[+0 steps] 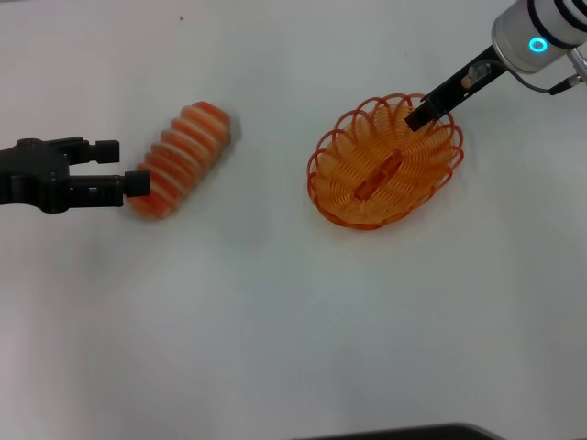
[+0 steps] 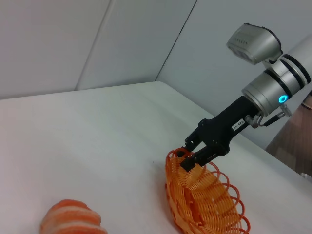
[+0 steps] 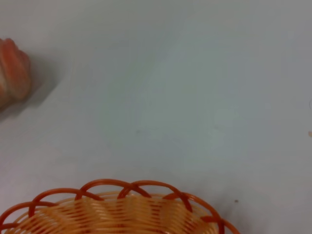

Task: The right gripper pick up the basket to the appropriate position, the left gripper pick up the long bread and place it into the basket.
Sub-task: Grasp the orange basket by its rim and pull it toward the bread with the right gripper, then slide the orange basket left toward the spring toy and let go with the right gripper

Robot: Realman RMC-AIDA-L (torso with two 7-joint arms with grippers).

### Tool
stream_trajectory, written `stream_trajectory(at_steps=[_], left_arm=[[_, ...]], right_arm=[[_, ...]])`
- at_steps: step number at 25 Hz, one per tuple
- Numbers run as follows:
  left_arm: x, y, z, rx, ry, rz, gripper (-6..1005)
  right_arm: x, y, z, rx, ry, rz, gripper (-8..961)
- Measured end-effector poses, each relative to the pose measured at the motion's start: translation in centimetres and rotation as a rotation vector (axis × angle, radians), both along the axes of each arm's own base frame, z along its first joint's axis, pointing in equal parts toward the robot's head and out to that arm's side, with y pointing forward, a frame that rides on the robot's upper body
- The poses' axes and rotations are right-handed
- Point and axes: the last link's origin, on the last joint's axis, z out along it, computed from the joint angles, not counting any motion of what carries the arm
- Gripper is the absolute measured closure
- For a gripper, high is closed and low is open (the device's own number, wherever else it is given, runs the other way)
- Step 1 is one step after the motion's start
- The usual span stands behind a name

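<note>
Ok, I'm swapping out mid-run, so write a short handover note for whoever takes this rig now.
Right pincer: at the far rim of the basket, fingers straddling the rim; grip not yet closed on it.
Left pincer: open, above the long bread, one fingertip over its near end, no grasp yet.
Basket holds no bread and sits on the white table.
Left to do: grip and place the basket, grasp the bread, put it in the basket.

We see long bread (image 1: 182,158) on table (image 1: 275,321) at 9 o'clock of basket (image 1: 385,165), well apart. Left end effector (image 1: 128,165) hovers above bread's 7 o'clock end. Right end effector (image 1: 417,115) sits at basket's 1 o'clock rim.
</note>
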Motion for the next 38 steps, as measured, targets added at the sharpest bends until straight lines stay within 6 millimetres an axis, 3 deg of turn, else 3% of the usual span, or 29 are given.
stream_trajectory(at_steps=[8, 14, 21, 25, 38], left_arm=[[0.0, 0.0, 0.0, 0.0, -0.001, 0.001, 98], [0.0, 0.0, 0.0, 0.001, 0.0, -0.001, 98], [0.0, -0.1, 0.0, -0.001, 0.001, -0.007, 99], [0.1, 0.0, 0.1, -0.002, 0.001, -0.011, 99], [0.4, 0.5, 0.4, 0.013, 0.012, -0.023, 99]], right_arm=[[0.3, -0.2, 0.1, -0.003, 0.009, -0.011, 695], [0.3, -0.7, 0.9, -0.013, 0.096, -0.042, 831], [-0.3, -2.5, 4.1, 0.001, 0.404, -0.084, 881], [-0.4, -3.5, 4.7, -0.007, 0.524, -0.088, 892], [4.4, -5.0, 1.6, 0.151, 0.617, -0.262, 836]])
